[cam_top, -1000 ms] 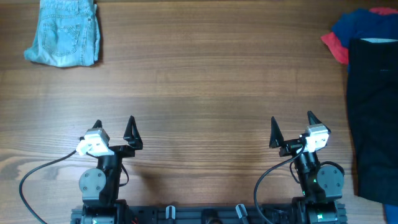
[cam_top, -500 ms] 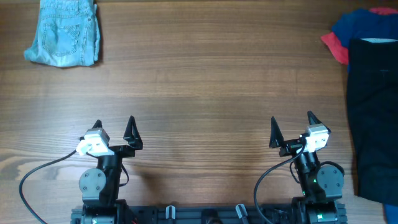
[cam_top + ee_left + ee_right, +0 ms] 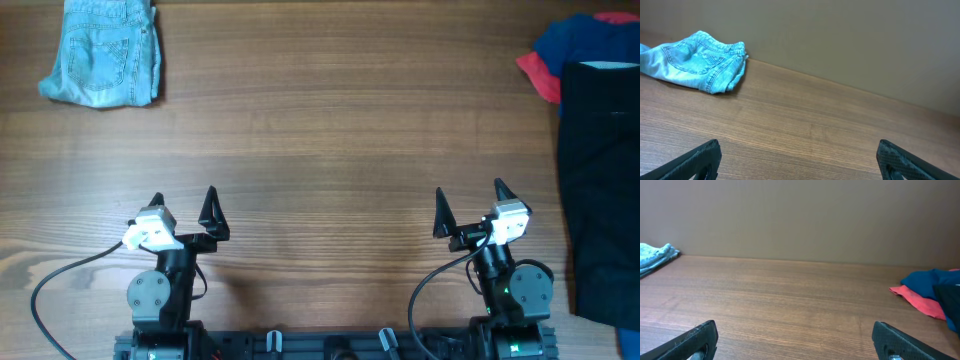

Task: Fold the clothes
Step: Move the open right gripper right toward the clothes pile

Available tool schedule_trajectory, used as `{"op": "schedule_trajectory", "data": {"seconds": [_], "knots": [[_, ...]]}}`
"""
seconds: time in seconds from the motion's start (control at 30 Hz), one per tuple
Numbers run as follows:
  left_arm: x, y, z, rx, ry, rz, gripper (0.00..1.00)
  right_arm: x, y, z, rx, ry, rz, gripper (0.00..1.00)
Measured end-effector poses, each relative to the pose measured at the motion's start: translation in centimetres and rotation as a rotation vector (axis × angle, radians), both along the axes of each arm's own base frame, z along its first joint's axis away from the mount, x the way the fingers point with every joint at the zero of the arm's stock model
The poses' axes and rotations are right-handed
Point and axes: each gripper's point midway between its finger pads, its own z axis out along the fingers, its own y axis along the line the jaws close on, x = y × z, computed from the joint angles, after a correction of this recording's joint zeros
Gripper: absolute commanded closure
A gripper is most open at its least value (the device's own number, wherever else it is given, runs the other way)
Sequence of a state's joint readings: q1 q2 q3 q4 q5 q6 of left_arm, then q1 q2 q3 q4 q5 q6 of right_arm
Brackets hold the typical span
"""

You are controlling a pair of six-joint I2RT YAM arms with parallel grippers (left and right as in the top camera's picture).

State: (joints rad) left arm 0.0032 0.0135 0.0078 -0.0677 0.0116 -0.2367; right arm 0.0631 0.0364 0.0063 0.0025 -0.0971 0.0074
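Observation:
Light blue denim shorts (image 3: 104, 52) lie folded at the table's far left corner, also seen in the left wrist view (image 3: 696, 60). At the far right a plain black garment (image 3: 603, 190) lies flat, overlapping a dark blue one (image 3: 580, 40) and a red one (image 3: 538, 74). The right wrist view catches the red (image 3: 918, 299) and dark blue (image 3: 930, 279) cloth. My left gripper (image 3: 183, 208) and right gripper (image 3: 468, 202) sit near the front edge, both open and empty, clear of all clothes.
The wooden table (image 3: 330, 140) stretches between the shorts and the pile. A plain wall (image 3: 800, 215) stands behind the far edge. Cables loop beside each arm base at the front.

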Motion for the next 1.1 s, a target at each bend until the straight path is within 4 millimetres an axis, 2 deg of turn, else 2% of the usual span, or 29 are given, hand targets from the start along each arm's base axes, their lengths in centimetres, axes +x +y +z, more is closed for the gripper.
{"op": "schedule_trajectory", "data": {"seconds": [0.17, 0.27, 0.33, 0.4, 0.5, 0.57, 0.73, 0.83, 0.93, 1.03, 1.1], "knots": [[0.0, 0.0, 0.0, 0.000, 0.000, 0.000, 0.00, -0.1, 0.8, 0.3, 0.066, 0.001, 0.047, 0.00], [0.0, 0.0, 0.0, 0.000, 0.000, 0.000, 0.00, -0.5, 2.1, 0.4, 0.355, 0.063, 0.119, 0.00], [0.0, 0.0, 0.0, 0.000, 0.000, 0.000, 0.00, -0.6, 2.6, 0.4, 0.638, 0.140, 0.140, 0.00], [0.0, 0.0, 0.0, 0.000, 0.000, 0.000, 0.00, -0.7, 2.8, 0.4, 0.844, 0.195, 0.142, 0.00], [0.0, 0.0, 0.0, 0.000, 0.000, 0.000, 0.00, -0.7, 2.9, 0.3, 0.971, 0.233, 0.137, 0.00], [0.0, 0.0, 0.0, 0.000, 0.000, 0.000, 0.00, -0.6, 2.9, 0.1, 0.984, 0.247, 0.131, 0.00], [0.0, 0.0, 0.0, 0.000, 0.000, 0.000, 0.00, -0.7, 3.0, 1.0, 0.839, 0.186, 0.158, 0.01], [0.0, 0.0, 0.0, 0.000, 0.000, 0.000, 0.00, -0.8, 2.9, 3.5, 0.755, 0.128, 0.166, 0.01], [0.0, 0.0, 0.0, 0.000, 0.000, 0.000, 0.00, -0.5, 2.3, 5.0, 0.686, 0.145, 0.119, 0.01], [0.0, 0.0, 0.0, 0.000, 0.000, 0.000, 0.00, 0.4, 1.8, 6.0, 0.618, 0.202, 0.063, 0.00], [0.0, 0.0, 0.0, 0.000, 0.000, 0.000, 0.00, 1.7, 1.1, 6.8, 0.572, 0.262, -0.004, 0.01]]}}
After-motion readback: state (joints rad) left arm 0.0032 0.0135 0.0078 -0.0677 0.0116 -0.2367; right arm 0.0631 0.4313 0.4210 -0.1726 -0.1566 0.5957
